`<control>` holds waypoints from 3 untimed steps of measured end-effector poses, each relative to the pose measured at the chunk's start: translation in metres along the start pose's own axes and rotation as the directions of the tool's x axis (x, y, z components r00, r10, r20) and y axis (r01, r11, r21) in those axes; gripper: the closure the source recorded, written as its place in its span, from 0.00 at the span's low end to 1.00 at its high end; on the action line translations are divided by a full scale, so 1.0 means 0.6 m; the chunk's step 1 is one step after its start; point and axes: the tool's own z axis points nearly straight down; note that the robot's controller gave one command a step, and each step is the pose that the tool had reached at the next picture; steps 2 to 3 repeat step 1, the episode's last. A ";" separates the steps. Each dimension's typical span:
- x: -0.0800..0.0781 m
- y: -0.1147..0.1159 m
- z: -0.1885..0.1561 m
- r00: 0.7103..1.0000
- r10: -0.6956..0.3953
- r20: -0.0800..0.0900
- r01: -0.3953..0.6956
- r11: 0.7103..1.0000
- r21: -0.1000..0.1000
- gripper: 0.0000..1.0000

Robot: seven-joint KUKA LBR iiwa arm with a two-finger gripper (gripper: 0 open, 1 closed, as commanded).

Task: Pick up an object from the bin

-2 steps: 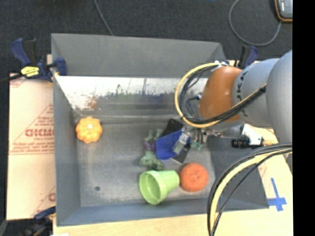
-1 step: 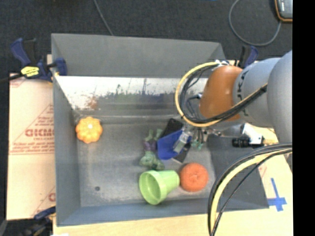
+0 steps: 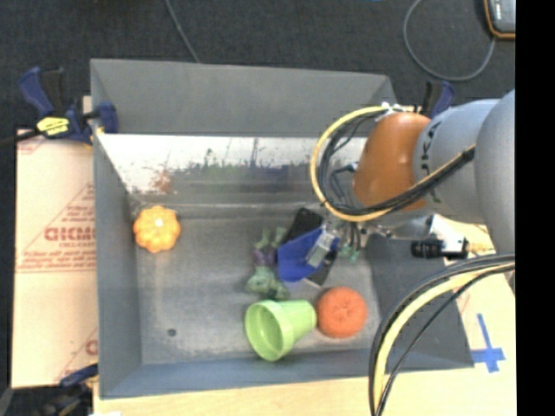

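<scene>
My gripper (image 3: 332, 241) sits low in the right half of the bin, under the arm's orange cover. Its tip is right against a blue, folded-looking thing (image 3: 295, 256), which lies partly over a black flat thing (image 3: 303, 224). Just left of the blue thing lies a small purple and green toy (image 3: 264, 254). An orange ball (image 3: 342, 311) rests below the gripper, near the bin's front wall. A light green cup (image 3: 277, 326) lies on its side beside the ball, with its mouth to the left.
A yellow, pumpkin-shaped thing (image 3: 157, 229) sits alone at the bin's left wall. The arm and its looped cables cover the bin's right side.
</scene>
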 end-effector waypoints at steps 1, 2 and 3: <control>0.002 -0.002 -0.033 1.000 -0.002 -0.007 0.002 1.000 0.004 1.00; 0.002 -0.002 -0.033 1.000 -0.002 -0.007 0.002 1.000 0.004 1.00; 0.002 -0.002 -0.033 1.000 -0.002 -0.007 0.002 1.000 0.004 1.00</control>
